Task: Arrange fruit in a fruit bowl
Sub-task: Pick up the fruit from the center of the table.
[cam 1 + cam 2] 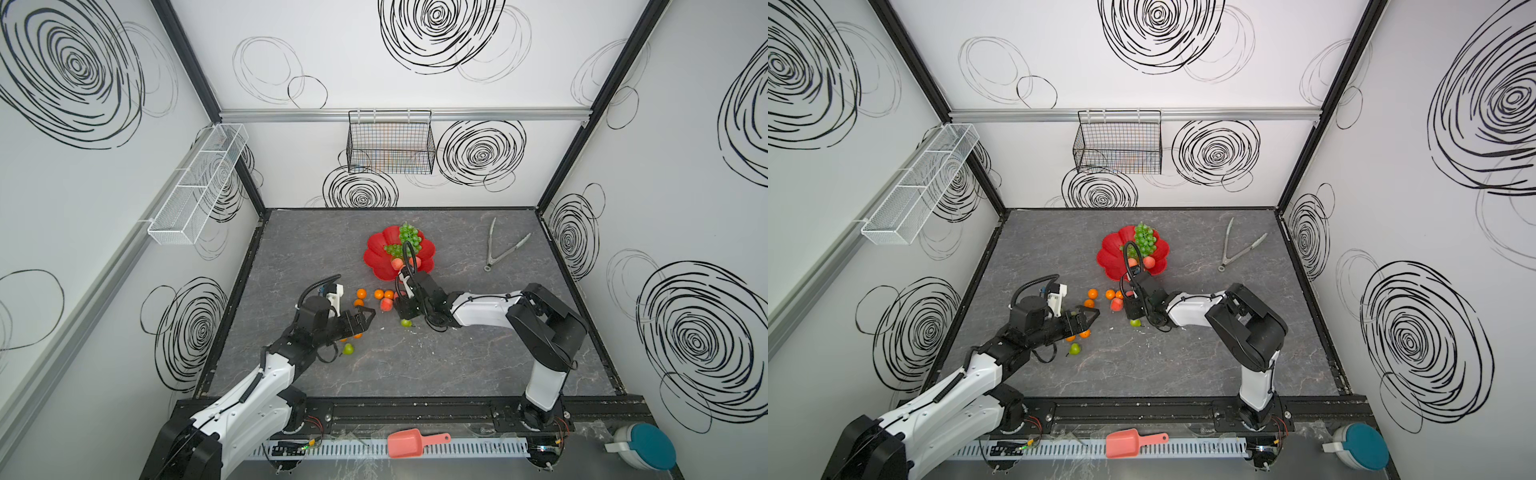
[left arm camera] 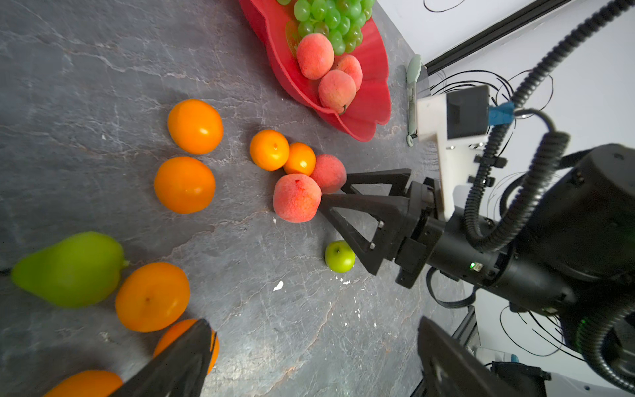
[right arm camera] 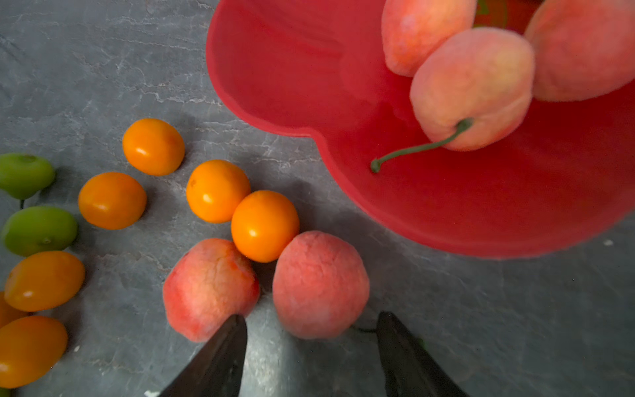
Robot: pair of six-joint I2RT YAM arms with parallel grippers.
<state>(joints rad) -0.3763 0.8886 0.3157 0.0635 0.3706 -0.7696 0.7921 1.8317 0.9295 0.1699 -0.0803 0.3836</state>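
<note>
Scribbled black swirls are covering the white walls around a grey marbled table (image 1: 457, 353). On the left wall a white mesh basket (image 1: 195, 183) is hanging.

Below it the left claw (image 1: 368, 321) is hovering low over loose fruit, its fingers (image 2: 178, 364) standing wide apart with nothing between them. A green pear (image 1: 348, 349) is lying just beside that arm. Tangerines (image 1: 360, 293) are lying scattered from under this claw across to two loose peaches (image 3: 209, 288), and the nearest tangerine is touching both.

The right claw (image 3: 312, 316) is reaching in at these two, jaws parted and gripping nothing. One peach is lying between the fingertips with a gap showing on each side, while its neighbour is sitting just outside one finger. A small green fruit (image 2: 339, 256) is resting on the table close beside this claw.

Just beyond, toward the back wall, the fruit bowl (image 1: 380, 253) is sitting on the table, holding a bunch of grapes (image 1: 409, 237) and three peaches (image 2: 314, 56) that are touching one another near its rim. Above it a black wire basket (image 1: 390, 143) is hanging on the back wall.

Further right, metal tongs (image 1: 491, 243) are lying spread open, well apart from the bowl. Along the front edge a pink scoop (image 1: 409, 444) is lying, and a teal-lidded container (image 1: 652, 446) is sitting in the right corner.
</note>
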